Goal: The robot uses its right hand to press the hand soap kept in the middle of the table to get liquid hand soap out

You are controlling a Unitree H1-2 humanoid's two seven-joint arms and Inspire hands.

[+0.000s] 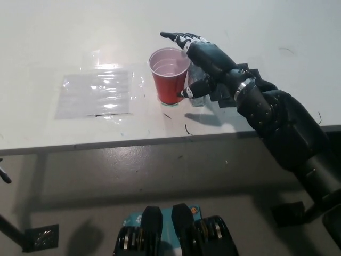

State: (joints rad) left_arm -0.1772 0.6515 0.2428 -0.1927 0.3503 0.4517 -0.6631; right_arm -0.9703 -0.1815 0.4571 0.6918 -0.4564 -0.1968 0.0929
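The clear hand soap bottle stands just right of a red cup in the middle of the white table. My black right hand lies flat over the bottle's top, palm down, and hides the pump head. Its fingers stretch out past the cup's far rim, and its thumb hangs beside the cup's right wall. The hand is open and holds nothing. Only the bottle's lower part shows under the palm. Only a dark tip of the left hand shows at the picture's left edge.
A clear plastic sheet lies flat on the table to the left of the cup. A black pad sits under my right forearm. The table's front edge runs across the picture's middle, with grey floor below it.
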